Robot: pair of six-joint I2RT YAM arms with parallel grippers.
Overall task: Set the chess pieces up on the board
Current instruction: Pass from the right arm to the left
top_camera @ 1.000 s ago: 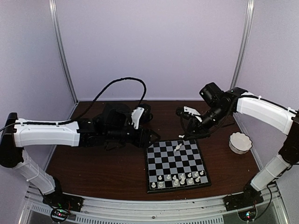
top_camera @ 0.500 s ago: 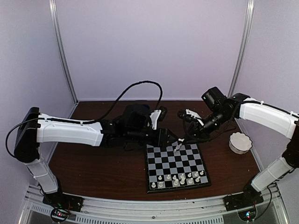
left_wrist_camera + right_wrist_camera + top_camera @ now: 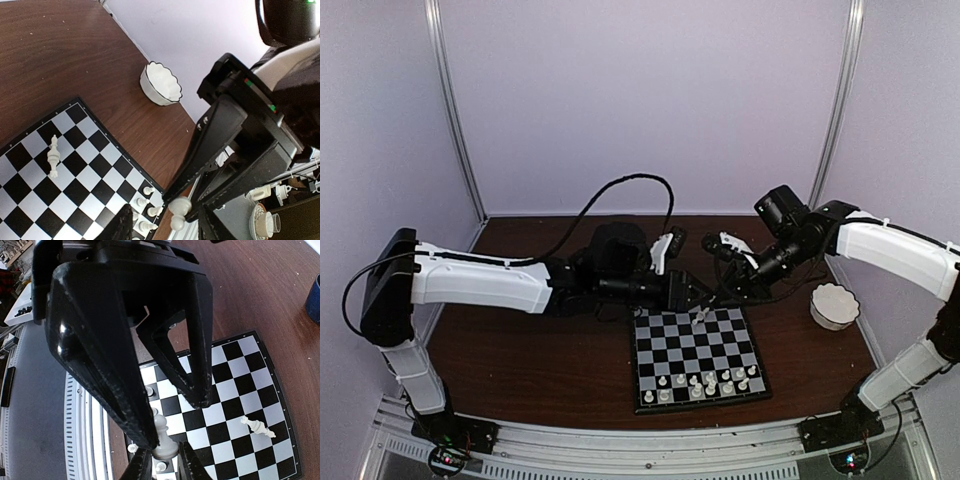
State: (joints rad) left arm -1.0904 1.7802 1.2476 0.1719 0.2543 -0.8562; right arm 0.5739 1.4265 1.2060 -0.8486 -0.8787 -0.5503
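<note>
A: At the board's (image 3: 688,345) far edge, what's there?
B: Both arms, tips close together above it. Right gripper (image 3: 164,460) pinches one held piece (image 3: 162,437). Left gripper (image 3: 165,224) has fingers about half open, just beside that piece.
A: The other pieces (image 3: 708,381)?
B: Standing along the two near rows. One fallen piece (image 3: 52,156) lies on its side in the far rows, below the grippers.
A: Room to move?
B: Bare squares across the middle rows. Bowl (image 3: 833,306) is well apart, right of the board. Open table (image 3: 550,360) to the left. Board's near edge is close to the table's near edge.
</note>
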